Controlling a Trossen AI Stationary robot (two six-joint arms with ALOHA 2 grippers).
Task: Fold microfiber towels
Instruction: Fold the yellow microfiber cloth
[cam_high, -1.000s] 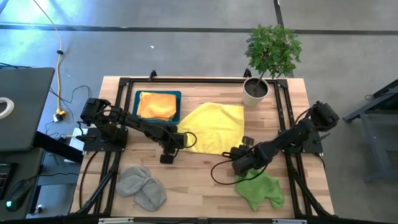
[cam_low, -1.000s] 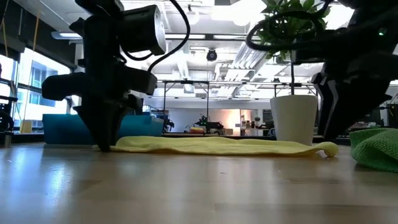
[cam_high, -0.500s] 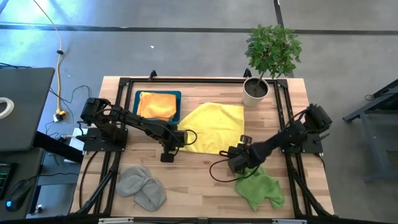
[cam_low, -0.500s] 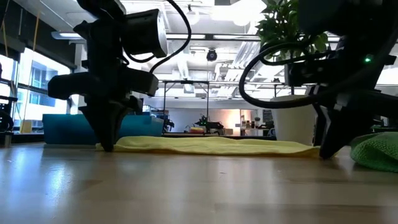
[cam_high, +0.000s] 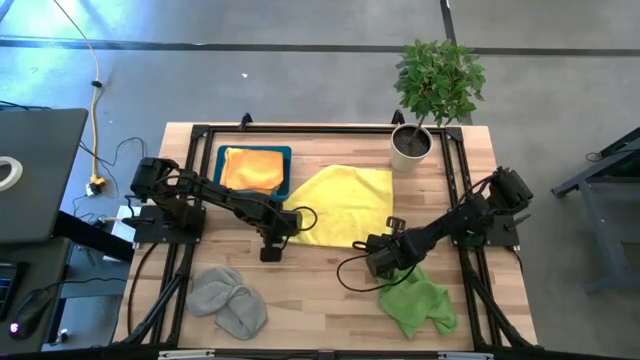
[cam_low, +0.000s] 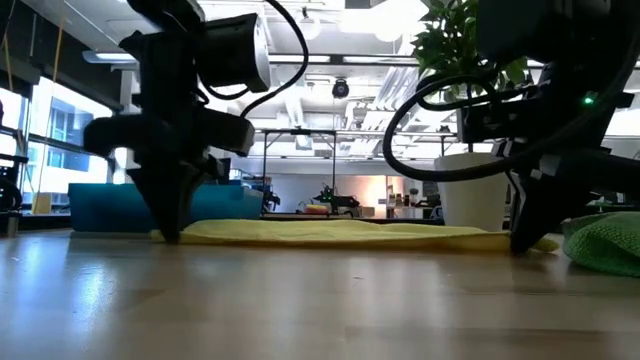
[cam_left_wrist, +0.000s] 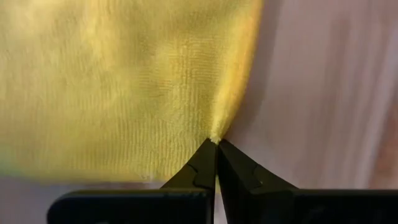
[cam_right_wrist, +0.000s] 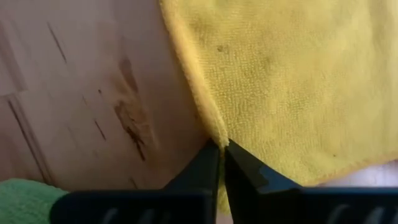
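Observation:
A yellow microfiber towel (cam_high: 345, 205) lies spread flat on the middle of the wooden table. My left gripper (cam_high: 283, 232) is shut at its near left corner, and my right gripper (cam_high: 362, 243) is shut at its near right corner. The low view shows both grippers pointing down, left (cam_low: 168, 235) and right (cam_low: 520, 245), at the towel's two ends. An orange towel (cam_high: 252, 168) lies in the teal tray (cam_high: 218, 152). A grey towel (cam_high: 228, 298) and a green towel (cam_high: 418, 305) lie crumpled near the front edge. My left gripper pinches the yellow towel's near left corner (cam_left_wrist: 216, 132) between its two fingertips, coming from above. The towel lies flat on the table. My right gripper pinches the towel's edge at the near right corner (cam_right_wrist: 216, 134) between its fingertips, also from above. The cloth there lies on the table.
A potted plant (cam_high: 412, 145) stands at the far right, just beyond the yellow towel. The green towel lies right beside my right arm. Bare wood lies between the grey and green towels at the front.
My right gripper has moved a little toward the table's left, come down on the yellow towel's near right corner and shut on it. My left gripper has stayed at the near left corner. The towel has kept flat.

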